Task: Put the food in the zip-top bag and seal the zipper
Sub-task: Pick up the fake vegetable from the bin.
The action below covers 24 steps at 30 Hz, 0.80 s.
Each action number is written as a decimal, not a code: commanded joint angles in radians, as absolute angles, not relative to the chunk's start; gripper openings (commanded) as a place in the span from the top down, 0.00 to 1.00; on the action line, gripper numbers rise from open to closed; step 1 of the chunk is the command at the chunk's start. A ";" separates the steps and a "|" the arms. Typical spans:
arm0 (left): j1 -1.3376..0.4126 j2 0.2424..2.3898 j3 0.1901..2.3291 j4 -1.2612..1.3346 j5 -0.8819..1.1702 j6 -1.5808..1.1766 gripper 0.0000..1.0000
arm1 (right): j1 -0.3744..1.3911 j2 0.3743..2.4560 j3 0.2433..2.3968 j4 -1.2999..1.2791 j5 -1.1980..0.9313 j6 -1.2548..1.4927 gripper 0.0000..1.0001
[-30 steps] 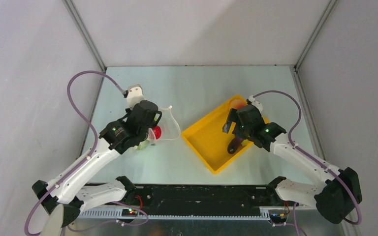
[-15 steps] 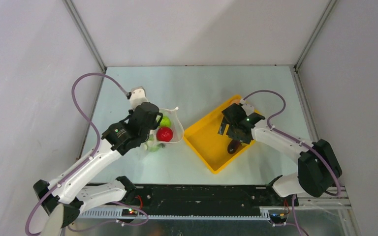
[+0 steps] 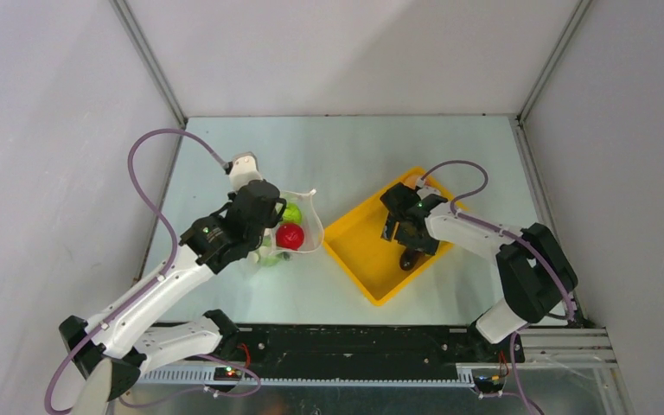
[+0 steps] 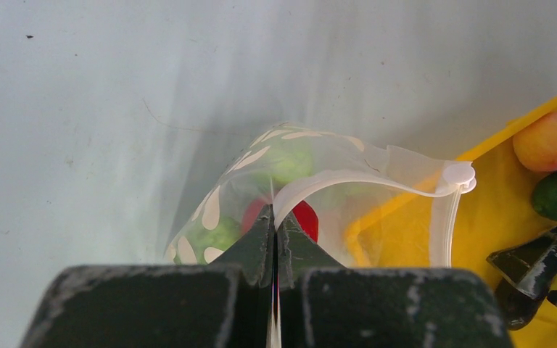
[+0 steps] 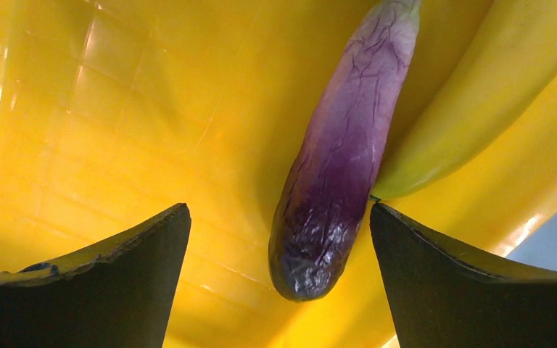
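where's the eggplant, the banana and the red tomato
eggplant (image 5: 337, 159), right wrist view, middle of its purple body
banana (image 5: 471, 87), right wrist view, middle of its yellow curve
red tomato (image 3: 290, 235), top external view, centre of its red surface

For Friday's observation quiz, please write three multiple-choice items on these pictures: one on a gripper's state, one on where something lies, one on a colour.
1. The left gripper is: A open; B shut on the bag; C out of view.
2. The eggplant is: A in the tray; B in the bag; C held in the air.
3. The tray is: A blue; B white; C yellow.

Answers:
1 B: the left wrist view shows its jaws pinched together on the bag's edge.
2 A: it lies on the tray floor beside the banana.
3 C: the tray shows yellow in every view.
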<state>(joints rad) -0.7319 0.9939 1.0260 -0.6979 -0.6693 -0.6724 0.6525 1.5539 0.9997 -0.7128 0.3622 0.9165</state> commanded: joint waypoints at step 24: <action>-0.730 0.932 1.013 -0.656 -0.667 -0.651 1.00 | 0.635 1.662 1.038 -0.623 0.393 0.930 0.62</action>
<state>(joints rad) -0.7315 0.9630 1.0096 -0.6964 -0.6571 -0.6685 0.6266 1.6886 1.0084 -0.6277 0.3775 0.9222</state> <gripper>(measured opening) 0.006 0.499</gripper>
